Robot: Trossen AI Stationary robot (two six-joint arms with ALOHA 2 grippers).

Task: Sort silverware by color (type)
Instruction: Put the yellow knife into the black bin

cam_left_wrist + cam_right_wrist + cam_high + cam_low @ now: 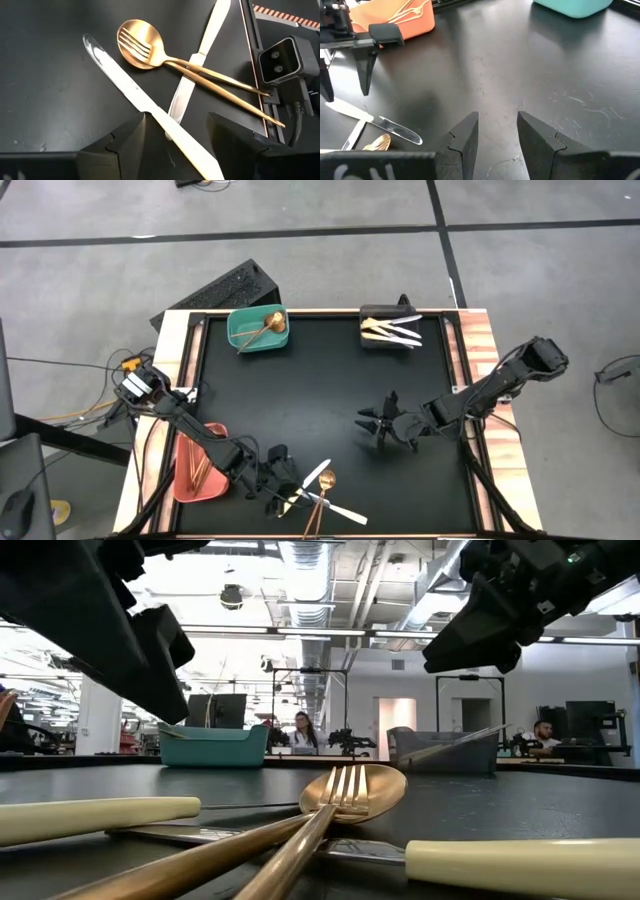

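A small heap of silverware lies on the black mat near its near edge: two crossed white-handled knives (120, 70) (210, 30), a gold spoon (140, 37) and a gold fork (145, 50) whose tines rest in the spoon's bowl. In the high view the heap (322, 492) is just right of my left gripper (290, 485). My left gripper (177, 120) is open, its fingers well above the knives; I see no touch. My right gripper (375, 425) (497, 132) hovers open over bare mat right of centre.
A teal bin (258, 330) at the far edge holds a gold spoon. A black bin (390, 330) to its right holds white-handled knives. A salmon bin (198, 465) at the near left holds gold forks. The low camera (280, 60) stands beside the heap. Bare mat lies mid-table.
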